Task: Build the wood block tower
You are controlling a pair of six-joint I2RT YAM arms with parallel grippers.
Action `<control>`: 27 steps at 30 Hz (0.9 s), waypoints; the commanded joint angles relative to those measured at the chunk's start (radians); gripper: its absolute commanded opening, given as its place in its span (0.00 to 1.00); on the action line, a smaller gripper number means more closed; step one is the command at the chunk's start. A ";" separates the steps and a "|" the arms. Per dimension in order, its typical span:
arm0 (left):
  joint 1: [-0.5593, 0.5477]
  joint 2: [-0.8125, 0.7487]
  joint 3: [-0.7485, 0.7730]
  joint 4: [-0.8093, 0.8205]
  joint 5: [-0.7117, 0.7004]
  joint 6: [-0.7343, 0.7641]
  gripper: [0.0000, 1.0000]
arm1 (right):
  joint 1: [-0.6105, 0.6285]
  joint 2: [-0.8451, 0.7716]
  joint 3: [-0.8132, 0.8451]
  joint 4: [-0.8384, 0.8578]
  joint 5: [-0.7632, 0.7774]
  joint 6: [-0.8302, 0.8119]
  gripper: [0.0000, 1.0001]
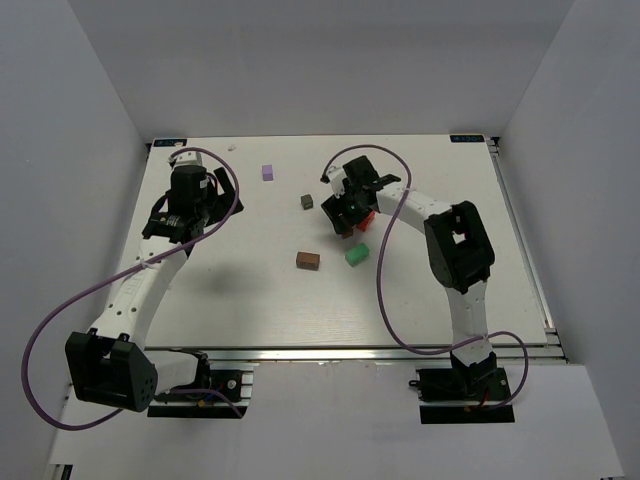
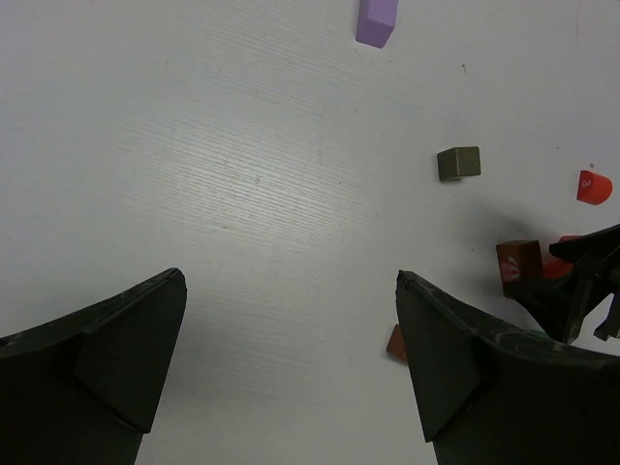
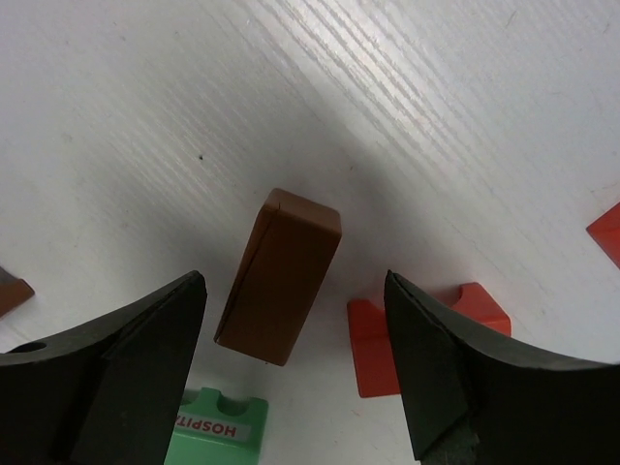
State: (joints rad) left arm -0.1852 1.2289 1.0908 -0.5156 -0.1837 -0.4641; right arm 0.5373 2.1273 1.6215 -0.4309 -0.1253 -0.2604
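counter (image 3: 407, 116): white, matt, fine wood-grain ridges.
brown block (image 3: 281, 276): painted wood, smooth, slight satin sheen, seam down one edge.
red block (image 3: 426, 334): flat matt paint.
lilac block (image 2: 376, 21): same.
green block (image 3: 218, 428): smooth, white printed lettering.
right fingers (image 3: 126, 378), left fingers (image 2: 97, 378): black matt plastic, edges lightly scuffed.

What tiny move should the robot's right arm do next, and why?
Probably lift the right tool away from the brown block. The tool is open and the block sits between its jaws, touching neither. The red block and green block lie loose beside it, with nothing stacked.
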 commanded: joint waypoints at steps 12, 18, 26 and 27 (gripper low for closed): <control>0.001 0.009 0.023 0.002 0.007 0.012 0.98 | -0.042 -0.173 -0.011 -0.116 -0.191 -0.498 0.89; 0.001 0.018 0.026 0.003 0.003 0.015 0.98 | -0.048 -0.205 -0.063 -0.213 0.027 -0.755 0.89; 0.000 0.043 0.023 0.014 0.032 0.025 0.98 | -0.043 -0.186 -0.008 -0.305 0.020 -0.918 0.89; 0.001 0.050 0.026 0.014 0.045 0.028 0.98 | -0.043 -0.175 0.015 -0.321 0.021 -0.924 0.89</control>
State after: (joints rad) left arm -0.1852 1.2709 1.0908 -0.5144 -0.1722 -0.4515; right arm 0.4931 1.9537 1.5692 -0.6815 -0.1108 -1.0878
